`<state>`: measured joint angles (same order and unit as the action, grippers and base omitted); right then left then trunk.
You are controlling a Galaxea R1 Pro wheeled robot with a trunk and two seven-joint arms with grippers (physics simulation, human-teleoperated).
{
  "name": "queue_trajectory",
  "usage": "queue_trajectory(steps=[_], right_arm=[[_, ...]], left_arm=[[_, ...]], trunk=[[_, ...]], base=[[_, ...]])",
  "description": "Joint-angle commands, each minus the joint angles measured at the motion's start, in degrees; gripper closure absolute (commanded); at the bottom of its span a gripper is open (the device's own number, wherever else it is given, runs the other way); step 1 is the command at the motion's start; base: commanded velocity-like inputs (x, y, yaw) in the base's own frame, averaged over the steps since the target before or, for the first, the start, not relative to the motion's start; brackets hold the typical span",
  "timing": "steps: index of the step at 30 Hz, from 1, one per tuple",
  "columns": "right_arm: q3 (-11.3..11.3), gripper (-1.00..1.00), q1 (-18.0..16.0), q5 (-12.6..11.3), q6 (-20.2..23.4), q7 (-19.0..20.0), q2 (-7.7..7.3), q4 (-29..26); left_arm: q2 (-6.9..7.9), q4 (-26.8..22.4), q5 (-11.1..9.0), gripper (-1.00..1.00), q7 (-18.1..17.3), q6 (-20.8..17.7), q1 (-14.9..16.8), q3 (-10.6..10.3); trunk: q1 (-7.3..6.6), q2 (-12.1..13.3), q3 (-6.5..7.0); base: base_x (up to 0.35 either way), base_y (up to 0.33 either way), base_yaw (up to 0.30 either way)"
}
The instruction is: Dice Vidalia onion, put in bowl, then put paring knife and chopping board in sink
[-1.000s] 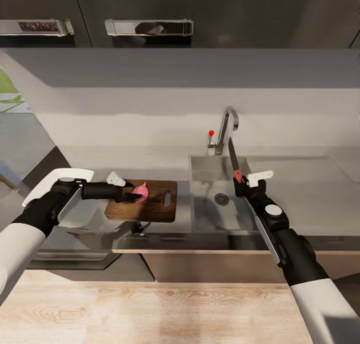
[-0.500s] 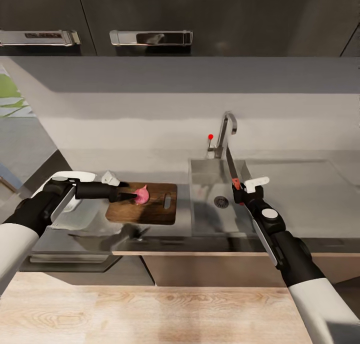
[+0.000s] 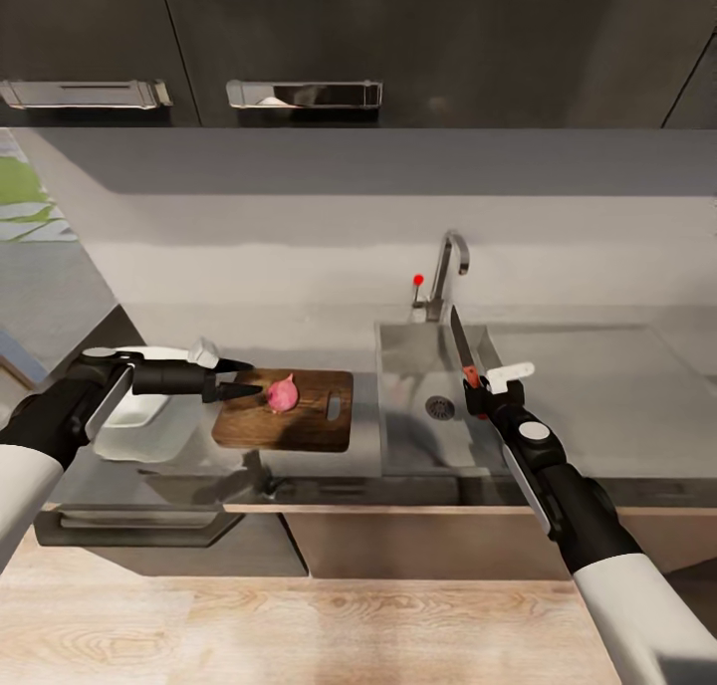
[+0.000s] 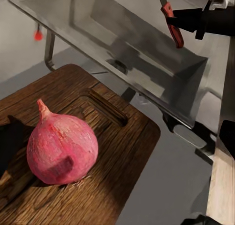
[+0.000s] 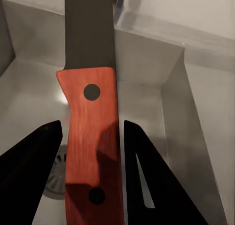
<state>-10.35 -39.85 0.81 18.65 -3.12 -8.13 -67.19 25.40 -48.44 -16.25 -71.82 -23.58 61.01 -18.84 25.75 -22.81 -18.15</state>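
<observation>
Grey and glossy, the countertop [image 3: 617, 386] runs along the far wall under dark upper cabinets [image 3: 418, 38], and we stand in front of it with both arms reaching over its near edge. Set into it a little right of centre is the sink [image 3: 418, 441], with its round drain [image 3: 438, 407] showing and the chrome tap [image 3: 450, 267] with its red knob [image 3: 418, 280] at the far rim.

Just left of the sink lies the chopping board [image 3: 309, 428], its handle slot [image 3: 334, 406] toward the sink. The Vidalia onion [image 3: 282, 393], pinkish red, rests whole near the middle of the board; the left wrist view shows it [image 4: 61, 149] sitting on the grain, stem tip up. Our left gripper [image 3: 231, 378] points at it from the left, its dark fingers parted and empty, the tips just beside the onion; whether they touch it we cannot tell. Beneath our left forearm, left of the board, sits the white bowl [image 3: 134, 421].

Our right gripper [image 3: 476, 394] hangs over the sink's right part, clamped on the red handle of the paring knife [image 3: 462, 344], whose dark blade points up and away toward the tap. In the right wrist view the handle [image 5: 90, 146] stands between the two dark fingers [image 5: 34, 161], above the basin floor.
</observation>
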Motion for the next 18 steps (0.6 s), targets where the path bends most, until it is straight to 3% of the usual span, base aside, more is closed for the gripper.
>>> queue_trajectory(steps=[1, 5, 9, 10, 11, 12, 13, 15, 18], right_arm=[[-0.20, 1.00, -0.05, 0.08, 0.39, -0.34, -0.06, -0.08], [-0.23, 1.00, -0.05, 0.13, 0.46, -0.30, -0.07, -0.05], [-4.61, 1.00, -0.05, 1.75, 0.49, -0.33, -0.12, 0.36], [-6.93, 1.00, -0.05, 5.34, 0.42, -0.67, -0.13, 1.22], [-7.31, 1.00, -0.05, 6.50, 0.40, -0.83, -0.13, 1.37], [-8.09, 1.00, -0.05, 9.98, 0.37, -1.30, -0.13, 1.67], [-8.27, 1.00, -0.05, 11.06, 0.36, -1.43, -0.13, 1.73], [-8.80, 1.00, -0.05, 15.43, 0.40, -1.88, -0.14, 2.06], [-8.97, 1.00, -0.06, 17.37, 0.40, -1.96, -0.14, 2.20]], left_arm=[[0.08, 0.01, -0.54, -1.00, 0.02, -0.60, 0.08, -0.27], [0.04, 0.01, -0.54, -1.00, -0.05, -0.63, 0.08, -0.24], [0.05, 0.01, -0.54, -1.00, -0.05, -0.67, 0.08, -0.24], [0.03, 0.01, -0.54, -1.00, -0.03, -0.67, 0.08, -0.24], [0.02, 0.01, -0.54, -1.00, -0.04, -0.67, 0.08, -0.24], [0.02, 0.01, -0.54, -1.00, -0.05, -0.67, 0.08, -0.24], [0.02, 0.01, -0.54, -1.00, -0.06, -0.67, 0.08, -0.24], [0.00, 0.01, -0.54, -1.00, -0.06, -0.67, 0.08, -0.24], [0.00, 0.01, -0.54, -1.00, -0.05, -0.67, 0.08, -0.24]], trunk=[[0.04, -0.11, -0.01], [0.04, -0.11, 0.26], [0.04, -0.11, 0.30], [0.04, -0.11, 0.30], [0.04, -0.11, 0.30], [0.04, -0.11, 0.30], [0.04, -0.11, 0.30], [0.04, -0.11, 0.30], [0.04, -0.11, 0.30]], base=[[0.000, 0.000, 0.000], [0.000, 0.000, 0.000], [0.000, 0.192, 0.000], [0.000, 0.240, 0.000], [0.000, 0.252, 0.000], [0.000, 0.284, 0.000], [0.000, 0.291, 0.000], [0.000, 0.306, 0.000], [0.000, 0.316, 0.000]])
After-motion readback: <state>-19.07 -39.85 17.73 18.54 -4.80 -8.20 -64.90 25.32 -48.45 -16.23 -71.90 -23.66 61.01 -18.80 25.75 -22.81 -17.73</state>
